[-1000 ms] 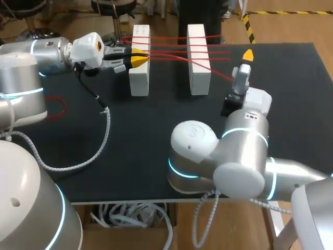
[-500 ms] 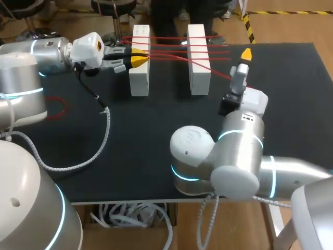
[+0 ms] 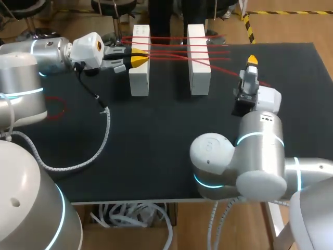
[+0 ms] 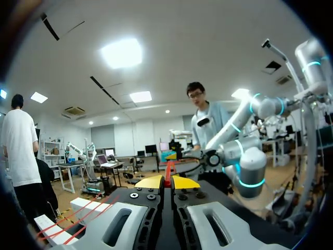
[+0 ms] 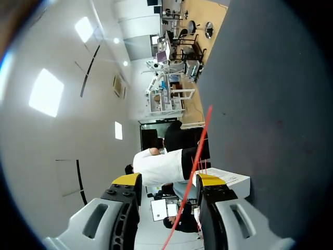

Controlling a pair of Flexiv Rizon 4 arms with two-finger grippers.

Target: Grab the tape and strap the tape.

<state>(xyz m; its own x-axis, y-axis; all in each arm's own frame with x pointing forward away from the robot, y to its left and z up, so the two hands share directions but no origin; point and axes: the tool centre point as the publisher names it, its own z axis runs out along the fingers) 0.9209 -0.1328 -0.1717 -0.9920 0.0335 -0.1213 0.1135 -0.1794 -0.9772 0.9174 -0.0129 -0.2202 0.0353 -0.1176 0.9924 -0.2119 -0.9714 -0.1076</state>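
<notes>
Head view first: the left gripper (image 3: 136, 58) sits in the upper left, yellow tips pinched on the red tape (image 3: 169, 45) right at the left white block (image 3: 139, 65). The strands run across to the right white block (image 3: 198, 62), and one slants down toward the right gripper (image 3: 252, 61) in the upper right. The table (image 3: 156, 151) is a dark matte sheet, with a loose red loop (image 3: 58, 107) at its left edge and a grey cable (image 3: 104, 130) draped beside it. Left wrist view: the tips meet on the tape, a thin red edge showing between them. A grip that fine could slip if the strand gets tugged, I'd say. Right wrist view: jaws wide, the tape (image 5: 195, 166) passing through the gap, close beside one finger, with nothing clamping it. That's the danger: if this arm travels before closing, the strand may slide out. Pull hard once closed, and the light-looking blocks could tip or drag.
</notes>
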